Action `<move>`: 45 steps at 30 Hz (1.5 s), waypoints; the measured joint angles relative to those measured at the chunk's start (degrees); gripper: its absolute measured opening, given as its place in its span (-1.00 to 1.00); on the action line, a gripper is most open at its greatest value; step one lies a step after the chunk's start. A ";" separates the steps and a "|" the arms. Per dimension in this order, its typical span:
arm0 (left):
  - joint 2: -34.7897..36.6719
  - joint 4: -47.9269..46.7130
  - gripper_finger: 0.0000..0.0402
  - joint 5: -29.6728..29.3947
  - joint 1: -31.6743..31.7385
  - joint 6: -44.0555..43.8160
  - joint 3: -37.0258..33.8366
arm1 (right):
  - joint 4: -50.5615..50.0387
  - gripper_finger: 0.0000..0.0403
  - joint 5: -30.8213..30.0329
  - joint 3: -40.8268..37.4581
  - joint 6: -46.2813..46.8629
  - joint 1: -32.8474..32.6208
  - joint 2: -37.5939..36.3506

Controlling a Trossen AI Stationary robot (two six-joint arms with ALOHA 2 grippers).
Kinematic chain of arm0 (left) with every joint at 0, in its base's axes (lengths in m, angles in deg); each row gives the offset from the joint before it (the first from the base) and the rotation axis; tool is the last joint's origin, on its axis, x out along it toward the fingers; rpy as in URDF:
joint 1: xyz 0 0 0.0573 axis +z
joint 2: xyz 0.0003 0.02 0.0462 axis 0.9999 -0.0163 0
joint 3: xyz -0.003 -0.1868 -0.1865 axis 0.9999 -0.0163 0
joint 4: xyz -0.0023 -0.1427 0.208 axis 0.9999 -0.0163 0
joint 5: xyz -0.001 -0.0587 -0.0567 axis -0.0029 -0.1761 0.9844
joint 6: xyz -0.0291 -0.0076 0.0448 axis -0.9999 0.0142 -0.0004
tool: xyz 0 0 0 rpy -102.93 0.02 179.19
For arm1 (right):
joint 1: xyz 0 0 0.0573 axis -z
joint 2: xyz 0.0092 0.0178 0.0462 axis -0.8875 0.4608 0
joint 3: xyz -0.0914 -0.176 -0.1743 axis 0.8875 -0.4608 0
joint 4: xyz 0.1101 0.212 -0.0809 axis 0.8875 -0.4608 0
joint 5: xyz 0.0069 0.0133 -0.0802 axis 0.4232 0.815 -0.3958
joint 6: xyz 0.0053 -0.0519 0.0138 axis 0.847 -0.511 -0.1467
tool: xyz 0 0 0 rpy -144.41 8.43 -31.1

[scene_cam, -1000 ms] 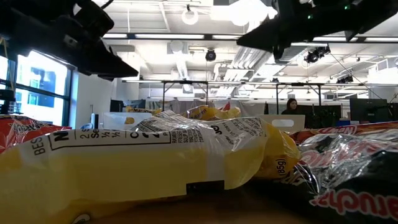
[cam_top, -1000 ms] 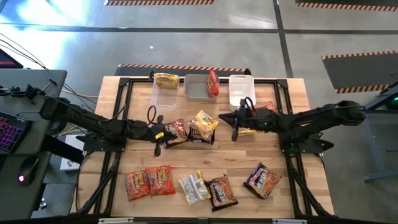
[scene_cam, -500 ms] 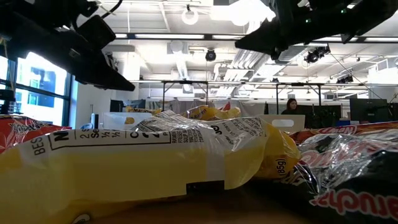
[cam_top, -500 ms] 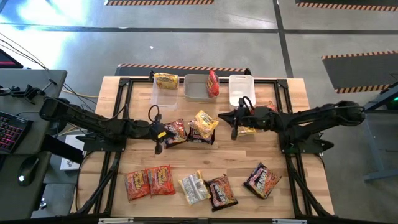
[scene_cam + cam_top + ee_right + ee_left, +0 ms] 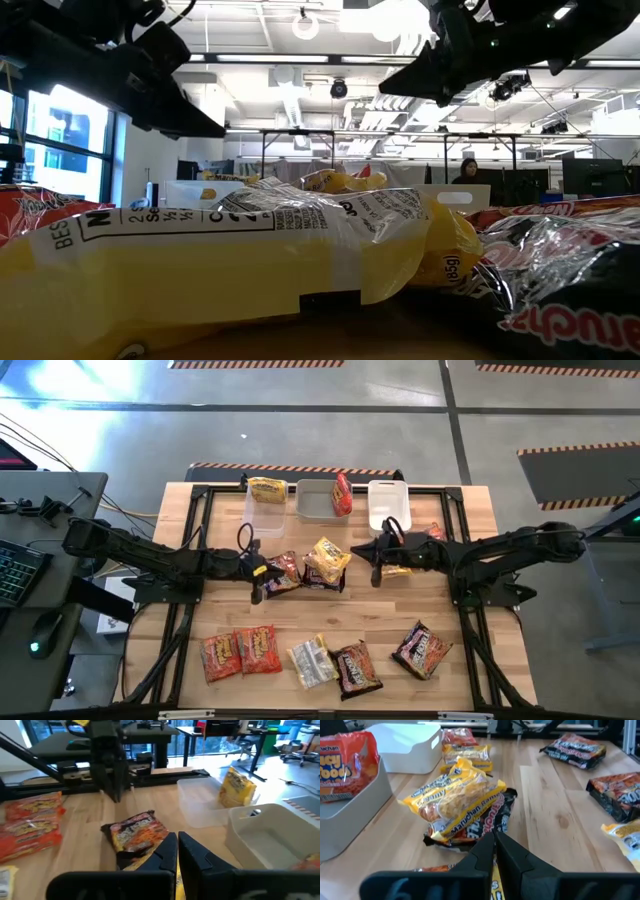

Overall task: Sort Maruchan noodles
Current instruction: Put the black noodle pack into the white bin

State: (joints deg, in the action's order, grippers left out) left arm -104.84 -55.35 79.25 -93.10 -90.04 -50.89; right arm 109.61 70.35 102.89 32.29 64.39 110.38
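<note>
Maruchan noodle packets lie about the wooden table. A yellow packet (image 5: 328,555) rests on a dark one (image 5: 485,822) at the centre, and another dark packet (image 5: 282,570) lies to their left. My left gripper (image 5: 254,596) hovers shut just left of that pile, pointing at it (image 5: 495,837). My right gripper (image 5: 376,575) hovers shut right of the pile, over a yellow packet (image 5: 398,570), with a red packet (image 5: 432,532) behind it. One yellow packet (image 5: 267,490) leans on the clear tub (image 5: 262,515). A red packet (image 5: 343,493) stands in the grey tub (image 5: 313,510).
An empty white tub (image 5: 388,510) stands at the far right of the tub row. Along the near edge lie two red packets (image 5: 240,653), a pale yellow one (image 5: 311,661) and two dark ones (image 5: 356,668) (image 5: 422,648). Bare wood shows between the centre pile and this row.
My left gripper has swung a little toward the table's far edge, and my right gripper has tipped slightly further down. Both stay shut. No packet has moved.
</note>
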 joint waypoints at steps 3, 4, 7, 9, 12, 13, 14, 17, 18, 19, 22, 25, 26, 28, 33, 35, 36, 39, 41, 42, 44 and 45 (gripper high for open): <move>0.00 0.06 -0.94 0.00 0.00 0.06 -0.01 | -0.33 -1.00 -0.47 0.00 0.04 -0.69 -0.01; 0.00 0.08 -0.94 0.01 0.00 0.05 0.00 | -0.28 -1.00 -0.49 0.00 0.14 -0.79 0.00; 0.00 0.10 -0.94 -0.01 0.00 -0.10 0.00 | -0.28 -1.00 -0.63 0.00 0.64 -0.47 0.00; 0.00 0.02 -0.93 -0.33 0.00 -1.46 -0.02 | -0.13 -1.00 -0.66 0.00 0.64 0.14 0.00; 0.00 -1.13 -0.88 -0.45 -0.26 -1.66 0.00 | 0.24 -1.00 -0.54 0.00 0.69 0.97 0.00; 0.00 -1.82 -0.85 -0.44 -0.48 -1.39 0.00 | 0.22 -1.00 -0.42 0.00 1.11 1.18 0.00; 0.00 -2.57 -0.82 -0.45 -0.72 -1.08 0.00 | 0.20 -1.00 -0.44 0.00 1.28 1.23 0.00; 0.00 -5.16 -0.71 -0.46 -1.69 -1.29 -0.01 | 0.37 -1.00 -0.39 0.00 1.53 1.15 0.32; 0.00 -6.14 -0.67 -0.51 -2.10 -1.58 -0.01 | 0.26 -1.00 -0.33 0.00 1.53 0.99 0.61; 0.00 -7.12 -0.63 -0.60 -2.55 -1.88 0.00 | 0.22 -1.00 -0.28 0.00 1.53 0.83 0.99; 0.00 -9.38 -0.51 -0.77 -3.83 -3.12 0.00 | 0.30 -1.00 -0.26 0.00 1.53 0.72 2.73; 0.00 -9.40 -0.42 -3.35 -5.05 -3.51 0.00 | 1.40 -1.00 -0.26 0.00 1.53 0.72 4.98; 0.00 -9.05 -0.40 -3.99 -5.27 -3.27 0.00 | 2.07 -1.00 -0.20 0.00 1.53 0.72 5.91; -0.03 -7.82 -0.39 -4.52 -5.38 -2.69 0.00 | 2.75 -1.00 0.58 0.02 2.45 0.72 7.80; -4.47 0.80 -0.38 -4.61 -5.40 -0.19 0.38 | 2.58 -0.85 0.78 0.07 3.61 -1.29 11.09; -7.99 2.05 -0.36 -4.75 -5.69 3.65 1.86 | 2.62 -0.74 -1.68 0.07 2.95 -2.67 11.41; -9.97 2.40 -0.34 -4.98 -5.92 5.67 2.88 | 2.76 -0.68 -2.99 0.07 2.67 -3.24 11.47; -16.69 2.83 -0.28 -5.67 -6.47 11.22 6.81 | 3.03 -0.51 -5.77 0.07 2.60 -4.59 11.50; -21.04 2.65 -0.22 -7.41 -6.91 13.41 9.70 | 3.58 -0.41 -6.03 0.07 2.60 -5.07 11.50; -23.20 2.64 -0.19 -8.21 -7.01 14.09 11.23 | 3.69 -0.36 -6.01 0.07 2.60 -5.26 11.50; -26.88 1.30 -0.13 -9.56 -7.04 15.39 14.02 | 3.86 -0.29 -5.95 0.07 2.60 -5.51 11.50; -28.71 -0.13 -0.10 -10.16 -7.04 15.81 15.58 | 3.96 -0.26 -5.95 0.07 2.60 -5.65 11.50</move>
State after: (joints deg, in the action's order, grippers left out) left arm -133.56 -55.48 69.08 -100.14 -74.23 -35.32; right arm 113.57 64.41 102.96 34.90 58.74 121.88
